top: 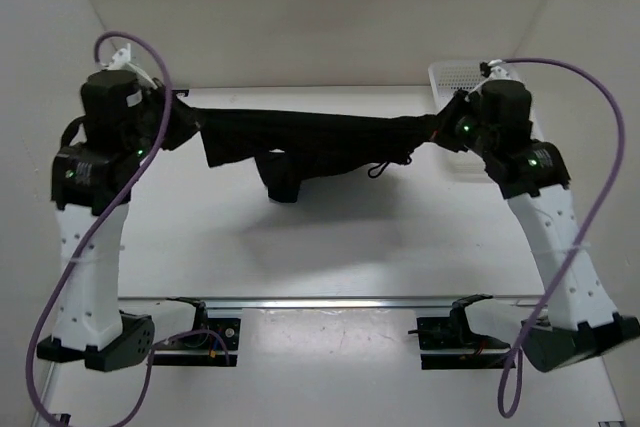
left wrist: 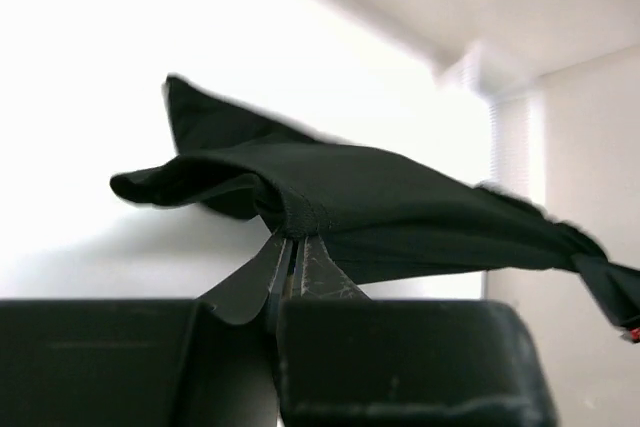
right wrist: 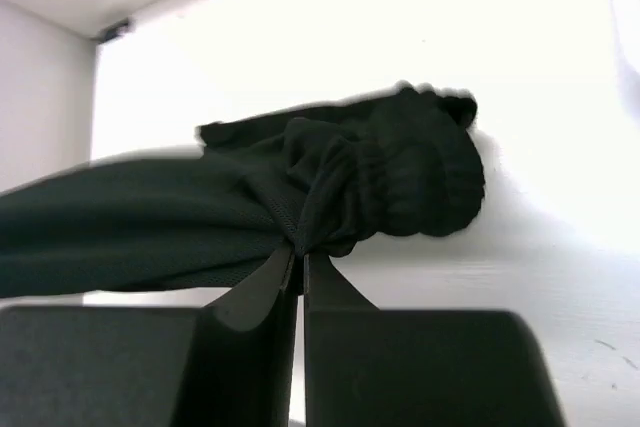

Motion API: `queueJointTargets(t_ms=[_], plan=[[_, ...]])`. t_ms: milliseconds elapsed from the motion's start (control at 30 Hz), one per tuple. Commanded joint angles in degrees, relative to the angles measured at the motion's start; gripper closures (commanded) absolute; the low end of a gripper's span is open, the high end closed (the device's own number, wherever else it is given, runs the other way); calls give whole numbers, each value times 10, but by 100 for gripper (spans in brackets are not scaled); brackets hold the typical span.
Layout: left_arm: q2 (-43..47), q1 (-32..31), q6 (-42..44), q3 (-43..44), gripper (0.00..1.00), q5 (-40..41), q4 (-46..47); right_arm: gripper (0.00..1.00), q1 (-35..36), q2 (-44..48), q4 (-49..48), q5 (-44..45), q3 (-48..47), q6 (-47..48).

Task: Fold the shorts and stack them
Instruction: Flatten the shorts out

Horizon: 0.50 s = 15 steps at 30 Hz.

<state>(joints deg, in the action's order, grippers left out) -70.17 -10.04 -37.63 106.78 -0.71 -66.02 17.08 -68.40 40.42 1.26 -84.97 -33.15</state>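
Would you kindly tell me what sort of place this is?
Probably a robot-lab test cell: plain white walls box in a white table, a left arm and right arm are mounted at its near edge, and black shorts hang stretched between them.

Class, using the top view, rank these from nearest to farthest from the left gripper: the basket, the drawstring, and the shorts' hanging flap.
1. The hanging flap, left of centre.
2. The drawstring, right of centre.
3. The basket, far right corner.
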Motion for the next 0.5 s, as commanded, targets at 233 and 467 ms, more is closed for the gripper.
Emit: queueJointTargets(t_ms=[233,467], plan=[[137,7,17,92,90,30,-33,100,-5,156,144,-20,-141,94],[150,7,33,252,90,51,-86,100,-5,186,209,-25,-261,99]])
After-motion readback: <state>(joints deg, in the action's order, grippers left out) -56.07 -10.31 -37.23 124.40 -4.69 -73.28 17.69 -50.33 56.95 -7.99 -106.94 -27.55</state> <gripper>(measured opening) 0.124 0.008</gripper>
